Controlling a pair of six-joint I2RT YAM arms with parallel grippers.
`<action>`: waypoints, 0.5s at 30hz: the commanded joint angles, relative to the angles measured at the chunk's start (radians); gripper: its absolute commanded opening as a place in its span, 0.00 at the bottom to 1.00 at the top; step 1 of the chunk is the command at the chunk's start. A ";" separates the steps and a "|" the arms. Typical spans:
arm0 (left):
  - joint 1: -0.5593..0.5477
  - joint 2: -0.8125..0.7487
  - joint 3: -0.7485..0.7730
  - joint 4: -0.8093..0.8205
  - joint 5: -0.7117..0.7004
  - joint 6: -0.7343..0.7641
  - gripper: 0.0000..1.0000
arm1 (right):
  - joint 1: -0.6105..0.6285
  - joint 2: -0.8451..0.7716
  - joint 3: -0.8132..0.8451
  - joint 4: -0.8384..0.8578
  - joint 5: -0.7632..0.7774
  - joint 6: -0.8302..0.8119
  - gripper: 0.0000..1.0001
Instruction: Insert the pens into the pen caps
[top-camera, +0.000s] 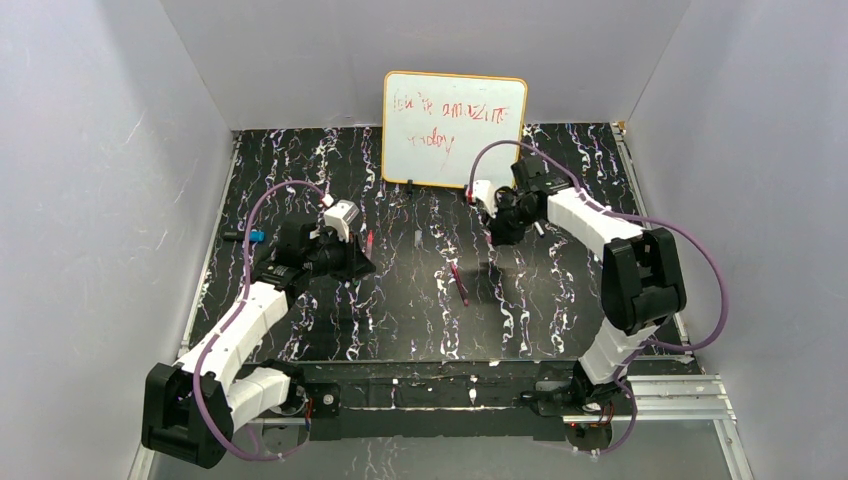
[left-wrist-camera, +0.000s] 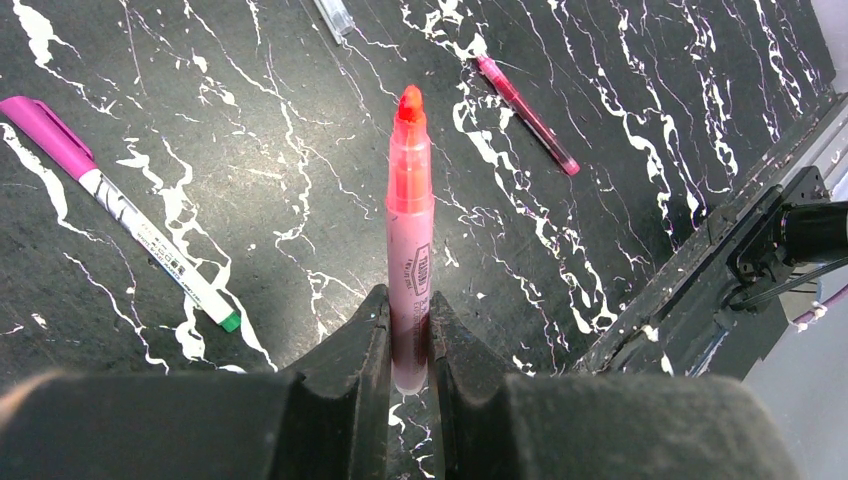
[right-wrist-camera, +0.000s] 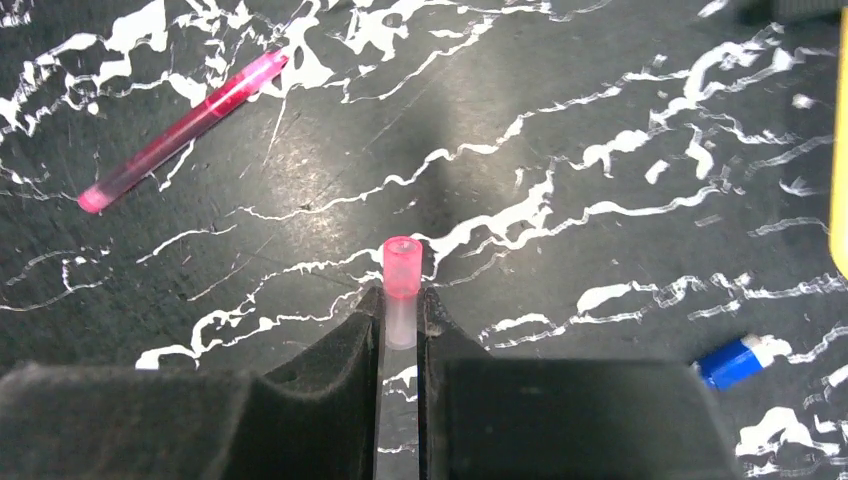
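My left gripper (left-wrist-camera: 408, 300) is shut on the lower body of a pink pen (left-wrist-camera: 410, 200), whose bare orange-red tip points away from the wrist. In the top view this gripper (top-camera: 365, 255) hangs left of centre above the table. My right gripper (right-wrist-camera: 401, 298) is shut on a short pen cap (right-wrist-camera: 402, 265), pink at its open end and clear below; it hovers near the whiteboard (top-camera: 497, 235). A slim pink pen (top-camera: 458, 283) lies on the table between the arms, also visible from both wrists (left-wrist-camera: 527, 115) (right-wrist-camera: 180, 130).
A white pen with a magenta cap and green end (left-wrist-camera: 120, 210) lies left of the left gripper. A small blue cap (right-wrist-camera: 735, 360) lies to the right of the right gripper. A whiteboard (top-camera: 453, 115) stands at the back. A blue-ended pen (top-camera: 255, 236) lies at the left edge.
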 joint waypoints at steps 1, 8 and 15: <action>-0.005 -0.017 0.023 -0.009 0.009 0.001 0.00 | 0.083 0.054 -0.090 0.003 -0.008 -0.150 0.17; -0.004 -0.008 0.028 -0.012 0.003 0.007 0.00 | 0.116 0.092 -0.143 0.072 0.087 -0.170 0.16; -0.004 -0.022 0.026 -0.016 -0.007 0.007 0.00 | 0.124 0.092 -0.142 0.122 0.134 -0.159 0.38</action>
